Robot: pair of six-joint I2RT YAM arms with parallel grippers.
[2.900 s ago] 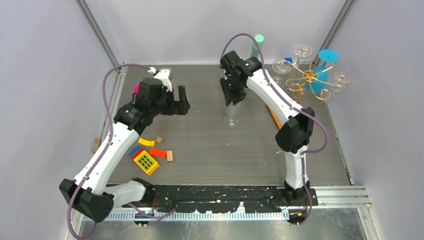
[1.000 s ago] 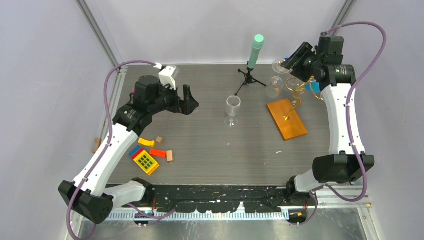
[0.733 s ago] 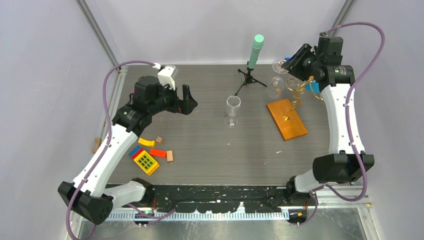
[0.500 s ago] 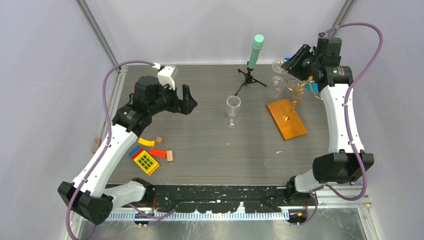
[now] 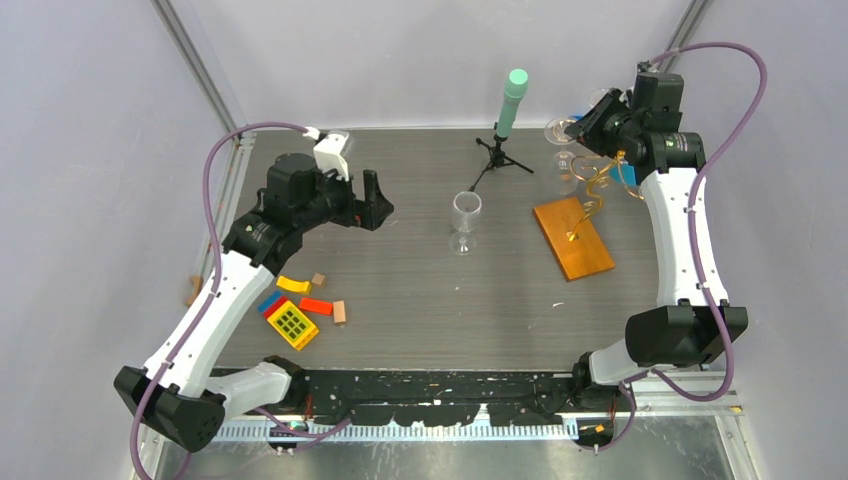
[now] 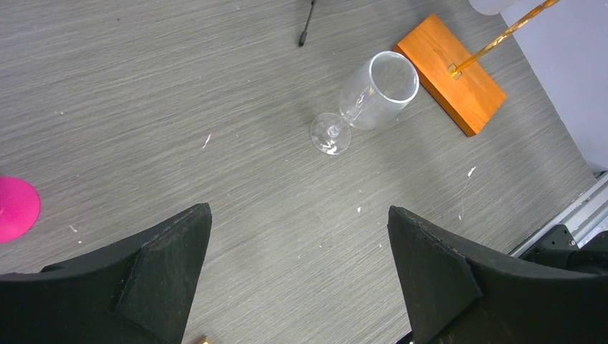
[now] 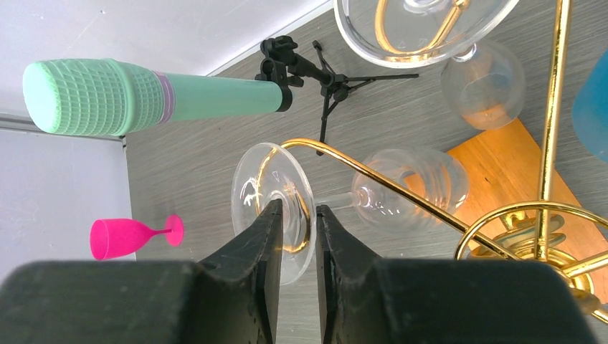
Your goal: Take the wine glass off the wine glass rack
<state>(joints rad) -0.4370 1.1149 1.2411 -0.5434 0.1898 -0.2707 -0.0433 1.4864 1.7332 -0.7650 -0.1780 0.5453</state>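
Now that right gripper (image 7: 297, 212) pinches foot of clear hanging wine glass (image 7: 252, 192) on gold wire rack (image 7: 553, 107), 2 o'clock, jaws no longer wide, lift-off likely next. Left gripper (image 6: 297, 211) wide, empty.

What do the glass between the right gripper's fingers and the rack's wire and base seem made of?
The wine glass looks like clear glass, possibly plastic: see-through with bright glints. The rack wire looks like polished gold-toned metal, with mirror highlights. The rack base is probably wood: a flat orange-brown block.

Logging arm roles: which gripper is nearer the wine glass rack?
Right. Right gripper is at the rack's arms, gripping a hanging wine glass; left gripper hovers across the table.
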